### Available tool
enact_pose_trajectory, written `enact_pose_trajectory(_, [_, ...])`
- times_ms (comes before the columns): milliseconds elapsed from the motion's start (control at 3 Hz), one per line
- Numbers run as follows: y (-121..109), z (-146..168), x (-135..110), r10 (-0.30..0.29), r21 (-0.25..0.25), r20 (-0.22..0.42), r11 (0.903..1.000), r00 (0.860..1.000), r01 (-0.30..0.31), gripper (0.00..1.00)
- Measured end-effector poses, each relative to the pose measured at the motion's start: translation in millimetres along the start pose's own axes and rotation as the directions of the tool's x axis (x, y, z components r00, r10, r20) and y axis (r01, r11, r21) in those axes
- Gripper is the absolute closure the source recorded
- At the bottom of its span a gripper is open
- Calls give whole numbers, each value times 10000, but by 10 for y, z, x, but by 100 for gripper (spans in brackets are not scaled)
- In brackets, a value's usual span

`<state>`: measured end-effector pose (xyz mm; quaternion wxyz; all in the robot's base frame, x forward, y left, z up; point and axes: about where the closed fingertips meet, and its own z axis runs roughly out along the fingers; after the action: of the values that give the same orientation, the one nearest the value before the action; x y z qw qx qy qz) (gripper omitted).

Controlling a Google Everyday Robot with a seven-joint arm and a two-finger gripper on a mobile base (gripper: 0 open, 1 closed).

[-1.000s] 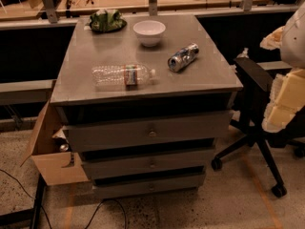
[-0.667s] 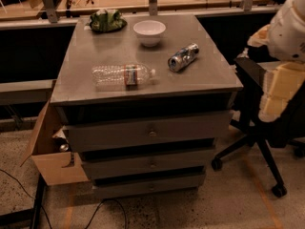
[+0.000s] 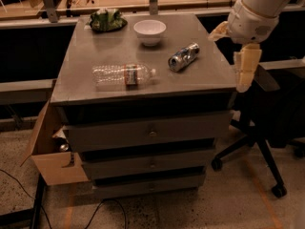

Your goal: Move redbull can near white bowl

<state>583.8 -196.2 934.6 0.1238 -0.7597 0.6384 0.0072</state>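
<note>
Hanging spread apart with nothing between them, the cream fingers (image 3: 248, 68) belong to the gripper (image 3: 231, 58), which hovers at the tabletop's (image 3: 95, 51) right-hand edge, one finger pointing down past the rim and the other reaching in over the surface. The redbull can (image 3: 183, 57) lies on its side on the tabletop, near the fingers but clearly apart from them, inward from the gripper and slightly lower in the view, its shiny top turned toward the front edge. Beyond the can, toward the back of the tabletop, sits the white bowl (image 3: 149, 31), already fairly near it but not touching. A clear water bottle (image 3: 125, 75) lies on its side nearer the front, and a green chip bag (image 3: 107, 19) rests at the back left. The main risk is likely rolling: a can on its side could spin away if one finger touches it before the other, running toward the bottle or bumping the light bowl out of place. A low approach from this side could also clip the tabletop's rim, and a grip across the round body may slip.
</note>
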Motion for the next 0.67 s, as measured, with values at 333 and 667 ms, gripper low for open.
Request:
enact_pose_trajectory(333, [-336, -73, 25, -305, 816, 169, 9962, 9994, 290, 0])
enact_pose_trajectory(667, [-413, -58, 9, -320, 1067, 198, 9938, 9993, 297, 0])
